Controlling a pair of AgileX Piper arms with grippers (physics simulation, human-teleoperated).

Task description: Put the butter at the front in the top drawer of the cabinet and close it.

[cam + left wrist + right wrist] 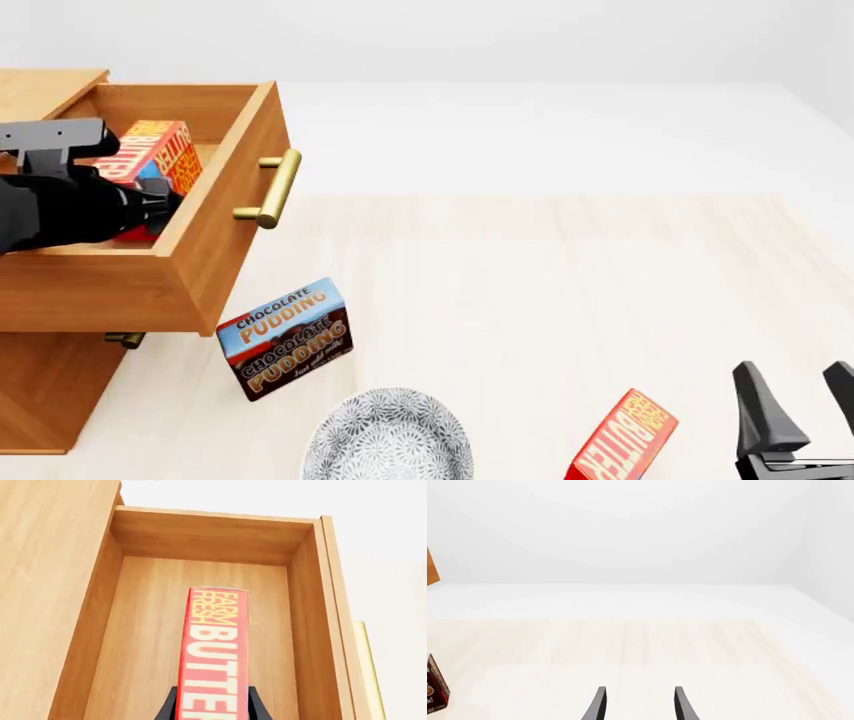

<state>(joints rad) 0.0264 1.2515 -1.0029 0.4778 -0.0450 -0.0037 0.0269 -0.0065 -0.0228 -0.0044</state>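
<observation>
A pale wooden table (561, 300) ran out toward a plain white backdrop, and the cabinet (47, 385) filled the 9 o'clock side of the front view. Its top drawer (220, 235) stood pulled open, the brass handle (274, 188) pointing toward 3 o'clock. The left gripper (150, 205) reached inside the drawer with the butter (158, 160) clamped between its fingers (257, 707); in the wrist view the red carton stuck straight out beyond the fingertips, over the drawer's floor, clear of both side walls and short of the far wall. Whether the carton touched the floor could not be told. Just below the drawer's front, at about 7 o'clock in the front view, the pudding box (284, 338) stood tilted on the table. A patterned grey plate (390, 440) lay at 6 o'clock, and a second butter carton (625, 440) leaned at about 5 o'clock, near the right gripper (798, 395). That gripper sat at the 5 o'clock corner, fingers upright and spread apart, with nothing between them; its wrist view showed mostly bare table ahead, with the edge of the pudding box and a corner of the cabinet at the left.
</observation>
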